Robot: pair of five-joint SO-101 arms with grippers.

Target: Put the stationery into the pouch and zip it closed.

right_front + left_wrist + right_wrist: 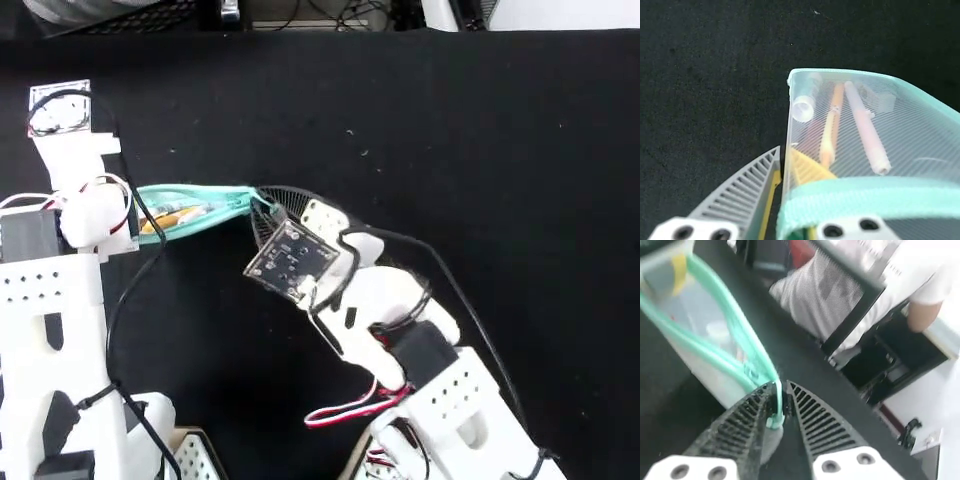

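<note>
A translucent pouch (190, 190) with mint-green trim is held up between the two arms above the black table. Through its wall (920, 140) I see an orange pencil (829, 130), a pink pen (866, 131) and a small white cap (803, 107). My left gripper (140, 215) is shut on the pouch's left end; its grey finger (752, 187) is outside the wall and a yellow-padded one (807, 170) shows through it. My right gripper (262, 212) is at the pouch's right end. Its black fingers (740, 425) are shut on the mint zipper pull (774, 416), where the pouch's rim (715, 302) ends.
Black cloth (450, 130) covers the table, with open room behind the pouch and to its right. The white arm bases (60, 340) stand along the near edge. The table's edge and room furniture (860, 315) show beyond the pouch in the right wrist view.
</note>
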